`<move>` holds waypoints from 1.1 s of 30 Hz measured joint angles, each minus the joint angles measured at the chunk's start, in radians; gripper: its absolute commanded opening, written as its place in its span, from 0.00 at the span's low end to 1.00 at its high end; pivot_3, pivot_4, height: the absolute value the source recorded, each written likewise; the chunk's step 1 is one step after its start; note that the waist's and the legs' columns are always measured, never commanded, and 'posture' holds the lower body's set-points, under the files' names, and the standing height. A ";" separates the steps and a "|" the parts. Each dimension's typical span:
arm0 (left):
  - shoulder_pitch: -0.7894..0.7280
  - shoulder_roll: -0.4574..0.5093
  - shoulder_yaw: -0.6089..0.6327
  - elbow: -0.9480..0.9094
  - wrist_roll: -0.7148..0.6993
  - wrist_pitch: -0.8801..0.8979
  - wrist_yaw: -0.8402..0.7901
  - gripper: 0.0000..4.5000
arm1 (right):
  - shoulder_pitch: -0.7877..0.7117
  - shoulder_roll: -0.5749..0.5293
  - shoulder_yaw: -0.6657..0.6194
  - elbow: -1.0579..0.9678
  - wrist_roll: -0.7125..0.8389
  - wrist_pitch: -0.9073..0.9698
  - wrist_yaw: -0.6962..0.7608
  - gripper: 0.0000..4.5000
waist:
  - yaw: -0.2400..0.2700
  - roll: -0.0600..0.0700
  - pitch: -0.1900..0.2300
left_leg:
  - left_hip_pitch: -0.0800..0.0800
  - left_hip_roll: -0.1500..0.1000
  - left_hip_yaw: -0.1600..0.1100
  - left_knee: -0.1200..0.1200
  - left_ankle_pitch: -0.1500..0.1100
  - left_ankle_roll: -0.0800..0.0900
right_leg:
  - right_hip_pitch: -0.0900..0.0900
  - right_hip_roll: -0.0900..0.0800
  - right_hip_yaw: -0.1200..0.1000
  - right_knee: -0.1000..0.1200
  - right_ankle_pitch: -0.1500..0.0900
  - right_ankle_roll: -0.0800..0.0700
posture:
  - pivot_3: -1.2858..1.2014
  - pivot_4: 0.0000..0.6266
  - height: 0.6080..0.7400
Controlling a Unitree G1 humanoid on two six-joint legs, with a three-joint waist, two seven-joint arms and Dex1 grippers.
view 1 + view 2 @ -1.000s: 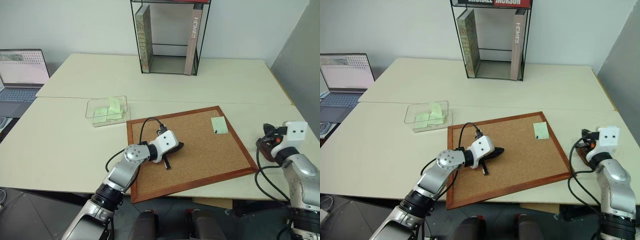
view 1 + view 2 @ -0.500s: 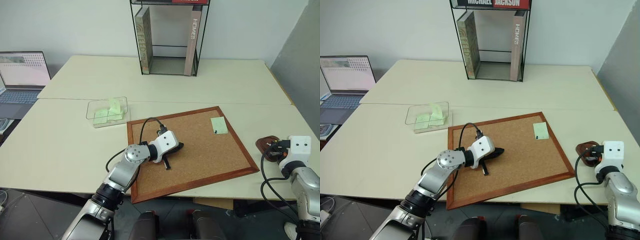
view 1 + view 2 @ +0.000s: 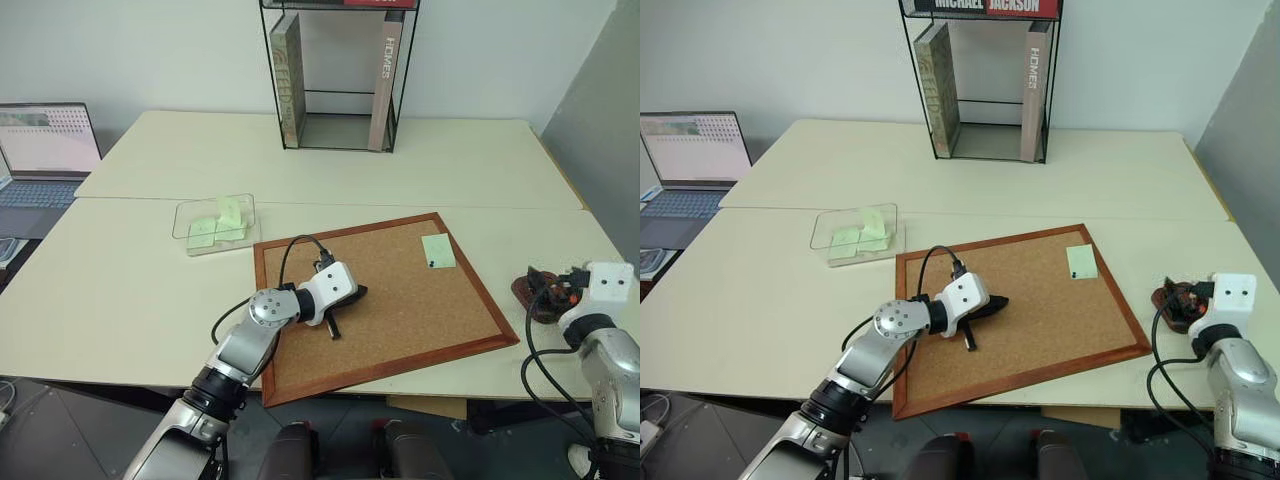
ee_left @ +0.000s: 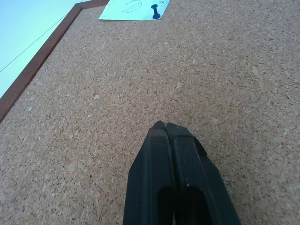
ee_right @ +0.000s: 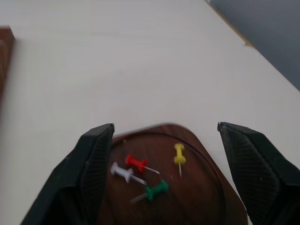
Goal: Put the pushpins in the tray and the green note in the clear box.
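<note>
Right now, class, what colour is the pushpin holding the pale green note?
Dark blue pushpin, clearest in the left wrist view.

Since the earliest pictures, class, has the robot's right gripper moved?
Yes. The right gripper has shifted slightly but is still over the pushpin tray, and its fingers now stand open.

"HOMES" on grey book spine (image 3: 1036,80), "JACKSON" on red book (image 3: 1022,6)
</note>
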 measured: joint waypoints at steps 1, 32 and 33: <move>0.000 0.000 0.000 0.000 0.001 0.000 0.000 0.00 | -0.022 0.004 -0.002 -0.020 0.029 -0.008 0.013 0.88 | 0.000 0.000 0.000 | 0.000 0.000 0.000 0.000 0.000 0.000 | 0.000 0.001 0.000 0.000 0.000 0.000 | 0.52 0.24 1.00; -0.005 -0.015 0.000 0.013 0.014 -0.009 -0.003 0.00 | -0.132 0.061 0.397 0.146 -0.113 -0.163 0.193 0.88 | 0.005 -0.001 -0.001 | 0.000 -0.001 -0.001 0.001 0.000 0.000 | 0.001 0.003 0.000 -0.001 0.000 0.000 | 0.52 0.24 1.00; -0.005 -0.015 0.000 0.014 0.014 -0.009 -0.003 0.00 | -0.138 0.062 0.403 0.158 -0.122 -0.169 0.193 0.85 | 0.005 -0.001 -0.001 | 0.000 -0.001 -0.001 0.001 0.000 0.000 | 0.001 0.003 0.000 -0.001 0.000 0.000 | 0.52 0.24 1.00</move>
